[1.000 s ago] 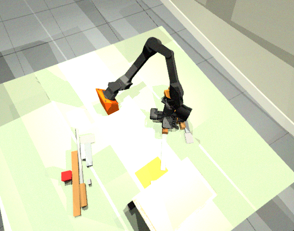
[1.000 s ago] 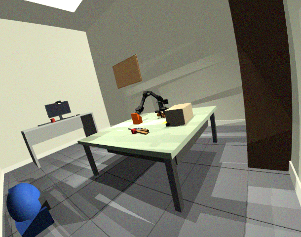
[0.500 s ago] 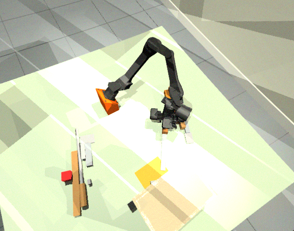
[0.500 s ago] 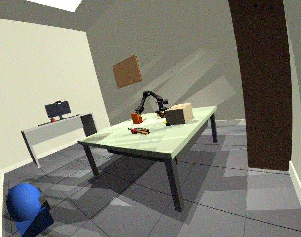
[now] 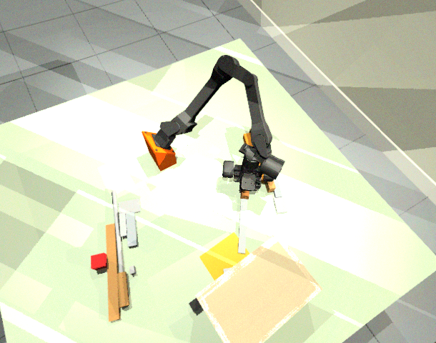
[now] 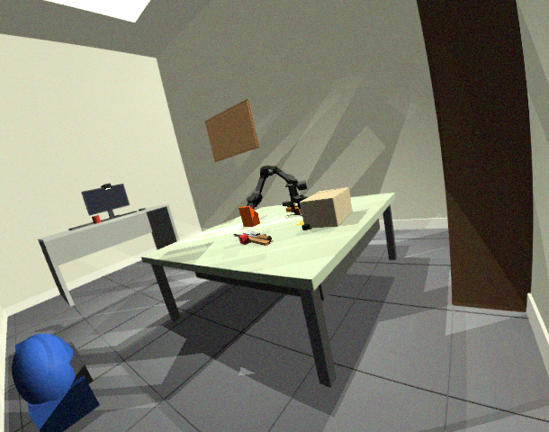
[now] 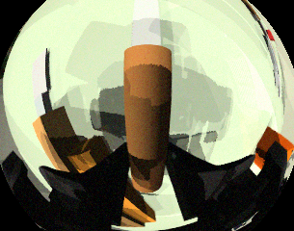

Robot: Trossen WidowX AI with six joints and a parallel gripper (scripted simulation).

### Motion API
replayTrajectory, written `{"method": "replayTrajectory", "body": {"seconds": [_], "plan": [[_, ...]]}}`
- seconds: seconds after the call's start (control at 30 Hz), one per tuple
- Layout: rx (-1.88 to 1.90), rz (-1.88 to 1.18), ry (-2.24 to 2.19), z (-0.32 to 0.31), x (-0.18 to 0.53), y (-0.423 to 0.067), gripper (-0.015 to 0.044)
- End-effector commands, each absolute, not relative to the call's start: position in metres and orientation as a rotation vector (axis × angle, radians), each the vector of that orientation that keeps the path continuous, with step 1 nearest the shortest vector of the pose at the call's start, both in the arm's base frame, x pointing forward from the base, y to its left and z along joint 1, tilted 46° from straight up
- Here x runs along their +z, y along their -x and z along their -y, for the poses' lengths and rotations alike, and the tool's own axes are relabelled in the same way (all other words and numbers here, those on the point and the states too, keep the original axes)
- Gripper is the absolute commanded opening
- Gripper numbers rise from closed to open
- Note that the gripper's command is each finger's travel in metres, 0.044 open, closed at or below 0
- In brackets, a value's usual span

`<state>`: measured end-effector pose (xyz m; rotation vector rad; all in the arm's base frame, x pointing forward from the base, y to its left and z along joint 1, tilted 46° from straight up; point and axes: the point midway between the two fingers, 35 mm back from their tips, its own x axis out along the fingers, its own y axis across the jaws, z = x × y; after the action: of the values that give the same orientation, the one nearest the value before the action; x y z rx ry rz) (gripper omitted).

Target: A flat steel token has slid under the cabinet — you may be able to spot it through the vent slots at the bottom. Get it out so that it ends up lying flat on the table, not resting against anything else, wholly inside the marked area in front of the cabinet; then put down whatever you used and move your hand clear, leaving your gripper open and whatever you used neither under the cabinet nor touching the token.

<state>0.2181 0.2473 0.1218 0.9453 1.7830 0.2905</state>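
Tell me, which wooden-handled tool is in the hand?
The tool whose long white blade reaches the yellow patch. The hand grips its handle; the others lie free on the table.

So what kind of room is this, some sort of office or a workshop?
Probably a plain office-like workroom: a grey desk with a dark monitor by the wall, a pale green table carrying the black robot arm, and a blue hard hat on the tiled floor.
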Motion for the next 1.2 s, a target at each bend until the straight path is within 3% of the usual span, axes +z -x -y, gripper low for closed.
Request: {"method": "replayTrajectory", "body": {"seconds": [0.0,0.17,1.17], "plan": [[0.294,-1.783,-0.943,-0.247,0.122,-0.218,0.0111],[0.294,-1.783,-0.943,-0.247,0.122,-0.218,0.0],[0.293,-1.781,-0.937,-0.239,0.107,-0.249,0.0]]}}
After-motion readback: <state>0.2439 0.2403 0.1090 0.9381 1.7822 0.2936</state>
